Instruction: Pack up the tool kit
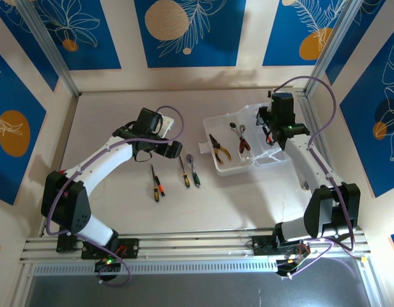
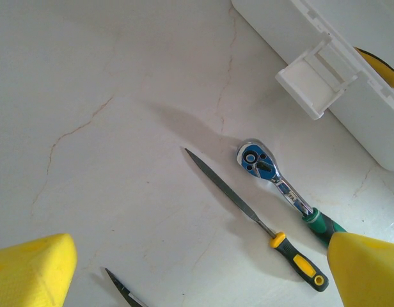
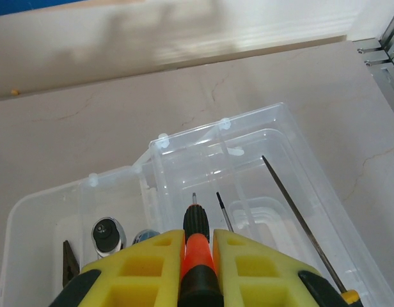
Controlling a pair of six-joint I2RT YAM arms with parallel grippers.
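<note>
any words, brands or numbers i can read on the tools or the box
None can be read.
Ratchet: possible tiny marks on the shank, too small to read.
Clear box, orange screwdriver: no print visible.

Clear box open, lid flat on its right side. Holds yellow-handled pliers and, just right of them, two red-handled ratchets. Left of the box, in a row: ratchet nearest, yellow-handled file next, black-and-orange screwdriver after it, another yellow-handled tool farthest. Left gripper left of the box, above that row. Right gripper over the box's lid side.
</note>
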